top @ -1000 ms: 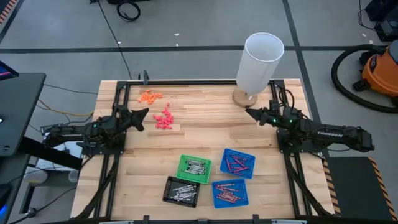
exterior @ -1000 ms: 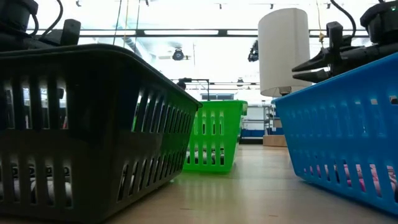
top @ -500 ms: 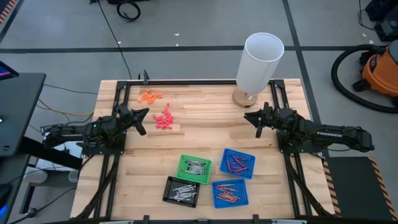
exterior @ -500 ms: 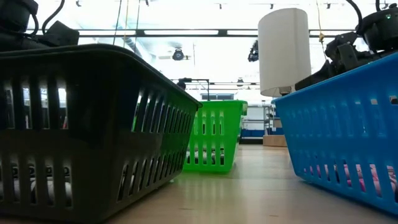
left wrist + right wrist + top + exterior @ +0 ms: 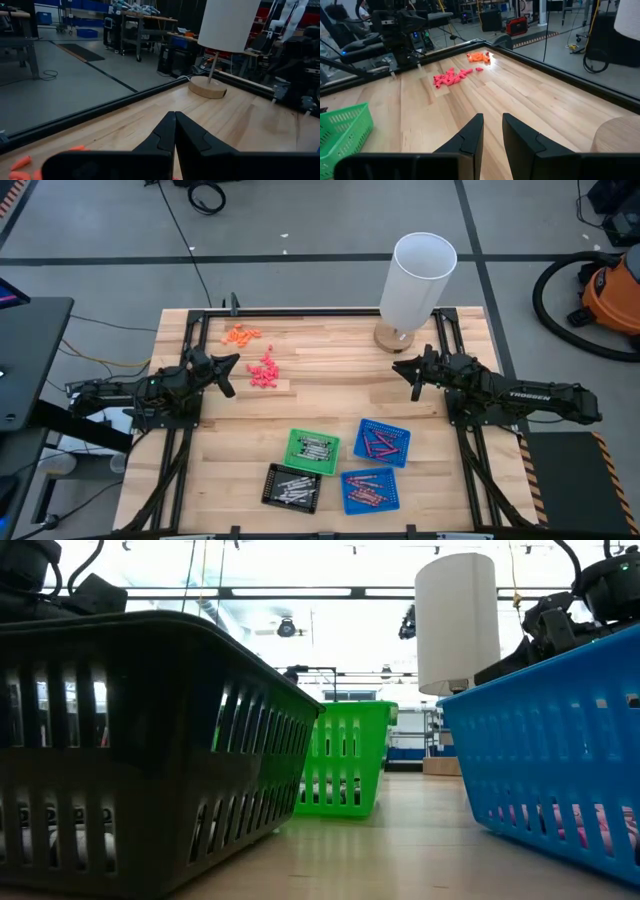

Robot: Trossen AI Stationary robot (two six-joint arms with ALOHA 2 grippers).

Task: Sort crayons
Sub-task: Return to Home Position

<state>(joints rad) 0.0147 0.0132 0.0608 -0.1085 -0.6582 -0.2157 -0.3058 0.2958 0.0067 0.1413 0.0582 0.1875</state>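
The crayons lie in four small trays near the table's front edge. Grey-silver ones fill the green tray (image 5: pixel 313 450) and the black tray (image 5: pixel 292 487). Dark red ones fill the two blue trays (image 5: pixel 382 442) (image 5: pixel 368 489). My left gripper (image 5: pixel 232 365) (image 5: pixel 175 116) hovers at the table's left side, level and shut, with nothing in it. My right gripper (image 5: pixel 402 368) (image 5: pixel 491 117) hovers at the right side. It points level toward the left and is open by a narrow gap, with nothing between the fingers. Both stay far from the trays.
A white cylinder on a round wooden base (image 5: pixel 415 280) stands at the far right, close to my right gripper. Small orange bits (image 5: pixel 241 334) and coral-pink bits (image 5: pixel 263 372) lie at the far left, near my left gripper. Bare wood separates the arms.
Both grippers have rolled about their own pointing line while staying in place. The right one has turned more, from standing on edge to lying nearly flat. Neither gap has changed, and the trays and crayons have not moved.
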